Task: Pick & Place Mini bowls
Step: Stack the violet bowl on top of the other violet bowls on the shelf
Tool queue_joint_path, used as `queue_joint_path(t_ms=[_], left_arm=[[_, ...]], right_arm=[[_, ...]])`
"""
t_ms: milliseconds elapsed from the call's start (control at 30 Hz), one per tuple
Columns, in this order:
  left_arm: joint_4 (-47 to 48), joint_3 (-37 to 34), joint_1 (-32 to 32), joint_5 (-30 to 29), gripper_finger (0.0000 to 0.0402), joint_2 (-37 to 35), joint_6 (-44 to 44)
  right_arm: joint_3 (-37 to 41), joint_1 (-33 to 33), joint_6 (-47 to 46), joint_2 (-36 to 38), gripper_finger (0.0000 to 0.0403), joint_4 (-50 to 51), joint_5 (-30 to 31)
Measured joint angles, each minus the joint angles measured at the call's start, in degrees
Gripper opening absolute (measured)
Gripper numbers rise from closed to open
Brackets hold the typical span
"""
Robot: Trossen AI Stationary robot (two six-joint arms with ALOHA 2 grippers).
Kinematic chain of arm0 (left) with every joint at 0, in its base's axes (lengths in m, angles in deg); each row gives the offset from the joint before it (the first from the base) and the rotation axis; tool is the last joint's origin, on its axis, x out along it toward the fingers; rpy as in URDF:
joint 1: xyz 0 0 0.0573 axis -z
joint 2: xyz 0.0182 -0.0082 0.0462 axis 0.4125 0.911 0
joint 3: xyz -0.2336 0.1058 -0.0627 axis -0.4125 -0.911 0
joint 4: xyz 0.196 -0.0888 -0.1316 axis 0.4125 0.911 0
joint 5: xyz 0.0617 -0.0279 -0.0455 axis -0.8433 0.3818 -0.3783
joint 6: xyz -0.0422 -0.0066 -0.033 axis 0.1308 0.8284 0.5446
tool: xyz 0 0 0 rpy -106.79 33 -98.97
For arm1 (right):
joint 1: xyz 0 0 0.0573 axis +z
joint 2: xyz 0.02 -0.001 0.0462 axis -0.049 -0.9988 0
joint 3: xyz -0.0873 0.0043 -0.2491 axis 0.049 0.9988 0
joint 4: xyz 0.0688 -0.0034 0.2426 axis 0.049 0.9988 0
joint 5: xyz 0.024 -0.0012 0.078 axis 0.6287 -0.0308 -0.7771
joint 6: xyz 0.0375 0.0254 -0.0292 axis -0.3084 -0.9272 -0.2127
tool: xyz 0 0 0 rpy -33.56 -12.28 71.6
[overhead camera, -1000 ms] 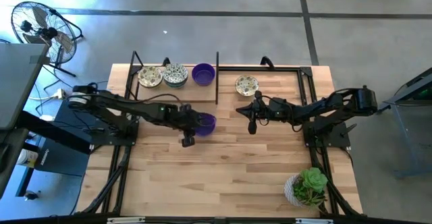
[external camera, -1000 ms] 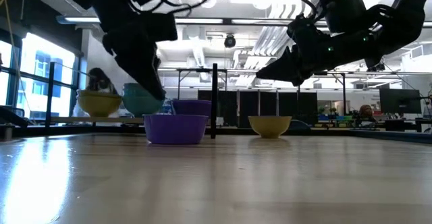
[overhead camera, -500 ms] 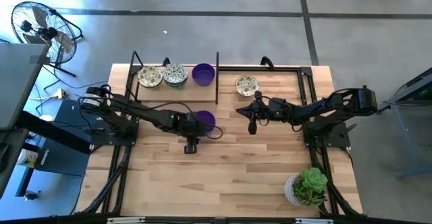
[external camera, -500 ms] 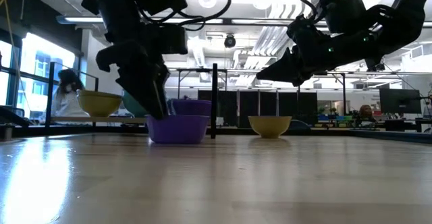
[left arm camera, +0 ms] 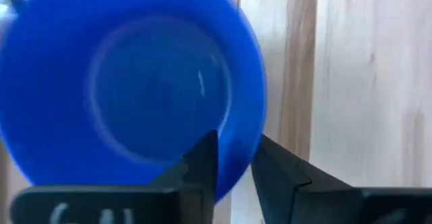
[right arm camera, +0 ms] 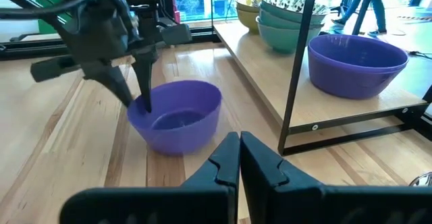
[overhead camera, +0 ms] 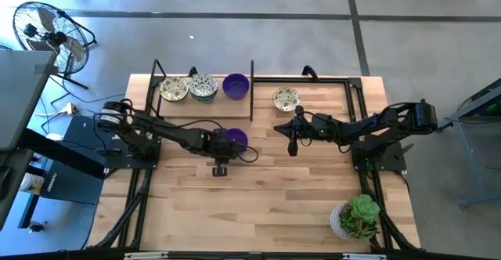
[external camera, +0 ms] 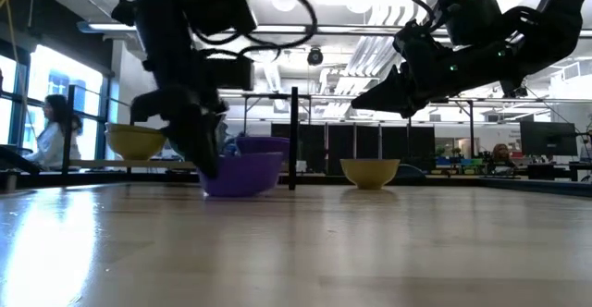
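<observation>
A purple mini bowl (overhead camera: 239,139) sits on the table's middle, in front of a raised shelf. My left gripper (overhead camera: 228,144) is down at its left near rim, closing on it; the left wrist view shows the bowl (left arm camera: 135,89) filling the picture. My right gripper (overhead camera: 276,127) hovers shut above the table to the bowl's right, touching nothing. Two speckled cream bowls (overhead camera: 174,88) (overhead camera: 203,87) and another purple bowl (overhead camera: 236,85) rest on the shelf. A further speckled bowl (overhead camera: 286,99) stands on the table at the far right. My left gripper has the purple bowl's rim (left arm camera: 237,158) on its left near side, one finger (left arm camera: 202,160) inside the bowl and one (left arm camera: 277,177) outside the wall. The fingers slant down from the table's left. The bowl (external camera: 242,173) tilts, its base low on the table.
A black wire frame with an upright post (overhead camera: 252,92) borders the shelf (overhead camera: 200,105) at the far edge. A green plant in a white pot (overhead camera: 358,217) stands at the near right corner. The near half of the table is bare wood. A person shows in the room behind (external camera: 51,131).
My left gripper has sunk toward the purple bowl and settled on its left near rim. The bowl, which sat flat on the table, now shows tilted in the low view.
</observation>
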Motion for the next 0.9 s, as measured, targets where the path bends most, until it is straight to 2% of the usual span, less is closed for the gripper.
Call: queue_joint_path(t_ms=[300, 467, 567, 800, 900], left_arm=[[2.41, 0.53, -0.03, -0.26, 0.0012, 1.15, -0.85], [10.63, 5.23, -1.36, -1.79, 0.0006, -0.54, -1.56], [15.23, 7.25, -3.68, -2.91, 0.0004, -2.86, -3.27], [14.72, 9.82, -13.12, -0.64, 0.0003, -10.85, -7.19], [13.64, 11.71, -17.99, -0.17, 0.0003, -11.41, -8.56]], right_arm=[[-0.01, 0.00, -0.01, -0.02, 0.0001, 0.00, 0.01], [0.00, 0.00, 0.00, -0.03, 0.0002, 0.02, 0.01], [0.00, 0.00, -0.01, -0.04, 0.0001, -0.01, 0.00], [0.00, 0.17, -0.02, -0.04, 0.0001, 0.31, -0.17], [0.00, 0.17, -0.02, -0.04, 0.0001, 0.19, -0.17]])
